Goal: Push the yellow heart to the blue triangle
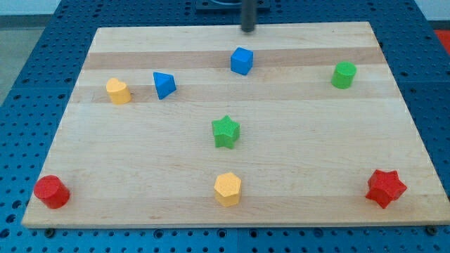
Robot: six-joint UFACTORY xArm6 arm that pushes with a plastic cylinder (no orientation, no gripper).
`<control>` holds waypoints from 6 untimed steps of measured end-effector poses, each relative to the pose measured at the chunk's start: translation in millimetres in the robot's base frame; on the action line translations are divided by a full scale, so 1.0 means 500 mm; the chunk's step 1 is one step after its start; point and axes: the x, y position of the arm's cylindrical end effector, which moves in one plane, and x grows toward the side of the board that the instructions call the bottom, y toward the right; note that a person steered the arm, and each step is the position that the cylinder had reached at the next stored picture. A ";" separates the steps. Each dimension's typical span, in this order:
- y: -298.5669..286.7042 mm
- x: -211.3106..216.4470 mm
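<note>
While nothing is touching anything yet, let me take the board from the view's bottom upward. Along the near edge I've got a red cylinder (51, 192) in the left corner, a yellow pentagon-like block (228, 188) in the middle and a red star (385, 187) on the right. Above those, mid-board, sits a green star (226, 131).

Farther up on the left is my target pair: the yellow heart (118, 91), and just to its right, near but apart, the blue triangle (164, 84). Only a small gap separates them, so by my reckoning this calls for a short shove toward the view's right.

Higher still, a blue cube (241, 60) sits near the centre and a green cylinder (344, 74) stands off to the right. At the very top edge is my tip (248, 29), well away from every block; the blue cube is its nearest neighbour. There's no claw on this rig, only the bare rod, and it holds nothing.

The heart looks small, rigid and light, likely to skate easily on the smooth wood. With no way of gripping it, I'd set the tip against its left flank, centred, so it slides straight rather than spinning off.
</note>
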 end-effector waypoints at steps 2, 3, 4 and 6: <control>-0.547 0.233; -0.551 0.385; -0.380 0.367; -0.112 0.228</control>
